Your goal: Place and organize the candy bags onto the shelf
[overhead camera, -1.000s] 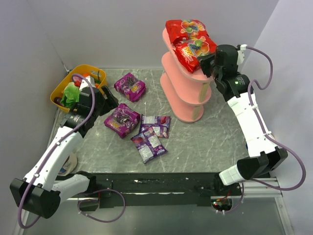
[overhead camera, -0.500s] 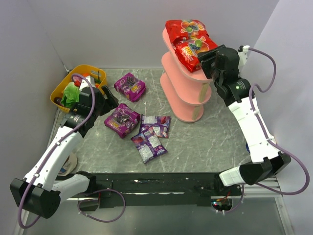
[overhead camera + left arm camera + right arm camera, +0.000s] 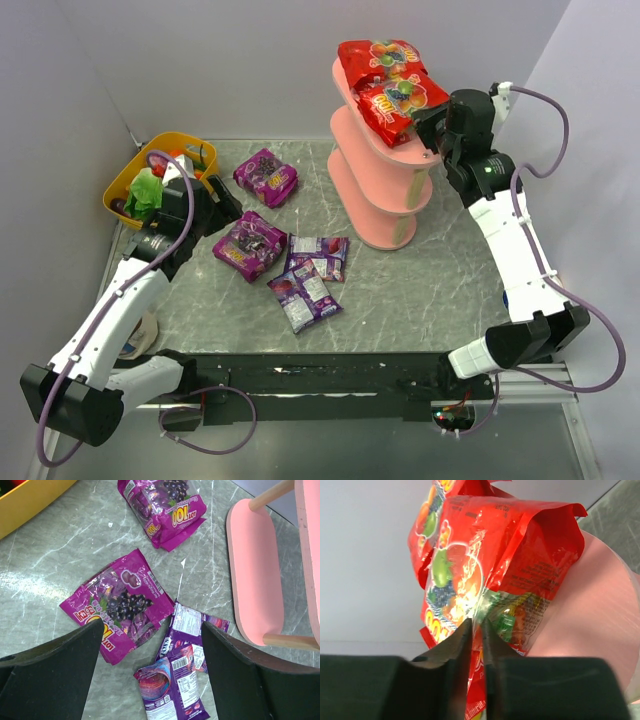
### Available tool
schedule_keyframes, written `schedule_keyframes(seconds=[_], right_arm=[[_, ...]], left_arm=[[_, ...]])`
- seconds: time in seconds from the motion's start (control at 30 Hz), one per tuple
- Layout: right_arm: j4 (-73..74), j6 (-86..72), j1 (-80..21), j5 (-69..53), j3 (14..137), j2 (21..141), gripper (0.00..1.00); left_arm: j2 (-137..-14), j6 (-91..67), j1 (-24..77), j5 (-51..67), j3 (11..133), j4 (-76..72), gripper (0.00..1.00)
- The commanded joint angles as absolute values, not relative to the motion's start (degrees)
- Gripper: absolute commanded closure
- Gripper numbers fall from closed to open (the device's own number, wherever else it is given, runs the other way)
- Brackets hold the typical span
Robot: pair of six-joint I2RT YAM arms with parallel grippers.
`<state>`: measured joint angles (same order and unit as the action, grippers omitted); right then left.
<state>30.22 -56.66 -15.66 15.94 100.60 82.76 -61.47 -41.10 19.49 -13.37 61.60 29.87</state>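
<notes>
Two red candy bags lie on the top tier of the pink shelf [image 3: 372, 222]. My right gripper [image 3: 432, 118] is shut on the edge of the nearer red bag [image 3: 398, 103]; in the right wrist view the fingers pinch this bag [image 3: 495, 580] over the pink board [image 3: 600, 610]. The farther red bag [image 3: 380, 58] lies behind it. Several purple candy bags lie on the table left of the shelf [image 3: 266, 176] [image 3: 250, 244] [image 3: 320, 256]. My left gripper [image 3: 222, 208] is open and empty above them [image 3: 152, 625], over the purple bags [image 3: 117, 602] [image 3: 172, 685].
A yellow basket [image 3: 125, 185] with toy vegetables [image 3: 148, 190] stands at the far left, close behind my left gripper. Walls close in at the back and both sides. The shelf's two lower tiers are bare; its bottom board shows in the left wrist view [image 3: 255, 575].
My right gripper has shifted slightly up and to the right with the nearer red bag's edge in it. The left arm and the purple bags have not moved.
</notes>
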Motion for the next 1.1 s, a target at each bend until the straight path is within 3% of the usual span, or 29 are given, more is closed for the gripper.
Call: schedule_keyframes(seconds=[0.0, 0.1, 0.4, 0.47, 0.5, 0.57, 0.6, 0.7, 0.9, 0.97, 1.07], right_arm=[[29.7, -56.4, -15.4, 15.2, 101.5, 82.1, 0.92], [30.1, -57.2, -15.4, 15.9, 100.2, 81.0, 1.0], [30.0, -58.3, -15.4, 17.8, 97.8, 77.1, 0.98], [29.2, -58.2, -15.5, 17.3, 97.3, 76.7, 0.83], [29.0, -57.9, -15.5, 17.1, 96.7, 76.4, 0.67], [28.0, -57.2, -15.5, 16.1, 96.2, 75.9, 0.53], [27.6, -56.4, -15.6, 16.0, 95.6, 75.2, 0.42], [25.4, -53.7, -16.2, 14.6, 94.4, 73.0, 0.26], [26.1, -43.4, -18.3, 8.5, 95.6, 68.6, 0.0], [27.3, -39.8, -19.6, 4.8, 96.9, 68.6, 0.0], [27.1, -31.7, -23.1, -1.0, 97.3, 67.6, 0.0]], left_arm=[[-60.4, -40.6, 19.5, -13.3, 62.1, 28.6, 0.15], [-60.5, -40.5, 19.5, -13.3, 62.3, 28.7, 0.15], [-60.6, -40.8, 19.5, -12.9, 62.1, 28.2, 0.15], [-60.7, -40.8, 19.5, -12.8, 62.1, 28.3, 0.15], [-60.6, -40.8, 19.5, -12.8, 62.1, 28.3, 0.15], [-60.6, -40.8, 19.5, -12.8, 62.1, 28.4, 0.15], [-60.5, -40.7, 19.5, -12.8, 62.2, 28.5, 0.14], [-60.3, -40.8, 19.5, -12.7, 62.7, 28.8, 0.14], [-59.3, -41.2, 19.5, -12.0, 62.8, 30.1, 0.09], [-58.3, -41.5, 19.5, -11.9, 62.1, 30.1, 0.02], [-57.0, -41.7, 19.5, -12.0, 60.4, 30.0, 0.04]])
